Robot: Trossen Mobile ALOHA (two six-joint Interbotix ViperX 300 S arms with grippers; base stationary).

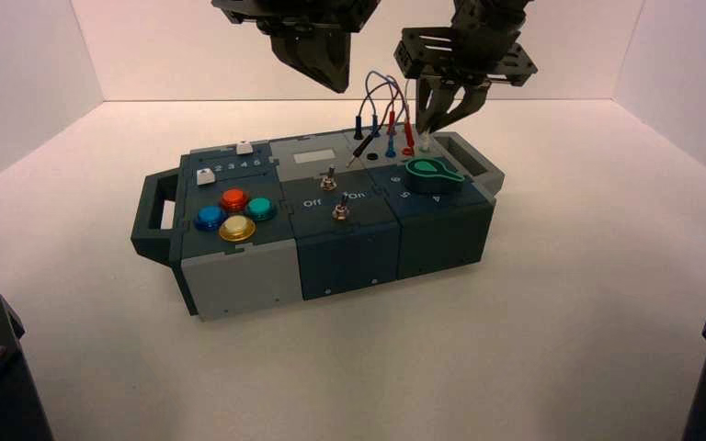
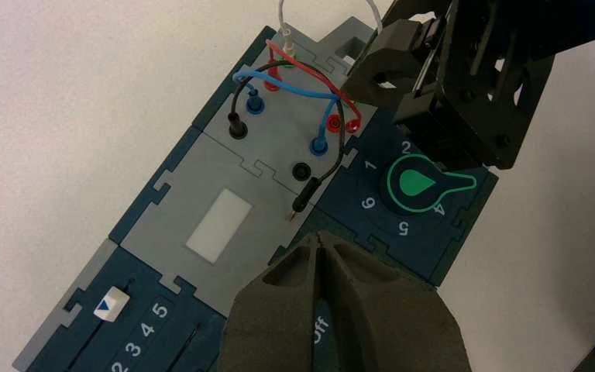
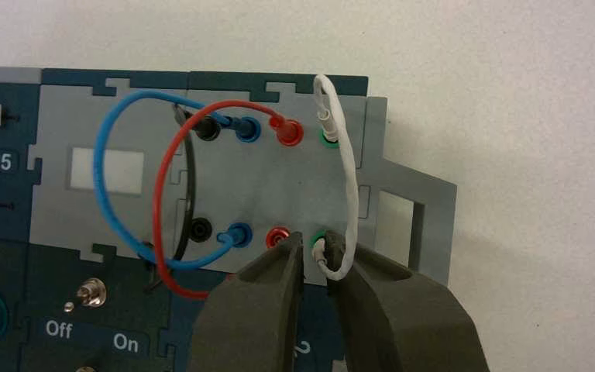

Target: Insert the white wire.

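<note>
A: Right claw [image 3: 314, 237]; where is it and how does it stand?

B: Low over the socket panel [image 3: 263, 186], at the right end of the box [image 1: 349, 234]; jaws apart, a gap showing between the tips; the near plug of the white wire [image 3: 349, 178] sits in that gap.

A: And the wire itself?

B: White, arched high between the two green sockets; far plug [image 3: 326, 122] standing in the far green socket [image 3: 329, 139]; near plug [image 3: 319, 249] at the near green socket [image 3: 318, 235]; how deep it sits, I cannot tell.

A: Left claw [image 2: 318, 235]?

B: Above the middle of the box; tips together, nothing between them.

A: Other leads?

B: Blue lead [image 3: 102, 167], both ends in blue sockets; red lead [image 3: 160, 201], one end in the far red socket [image 3: 288, 133], the other near the near red socket [image 2: 335, 123]; black lead [image 2: 342, 128], one plug in the far black socket [image 3: 207, 129], the other plug lying tilted, its metal tip out, near the near black socket [image 2: 301, 171].

A: Surroundings?

B: Green knob [image 1: 435, 175] on the dark panel in front of the sockets; whole box on a pale counter [image 1: 561, 303].
</note>
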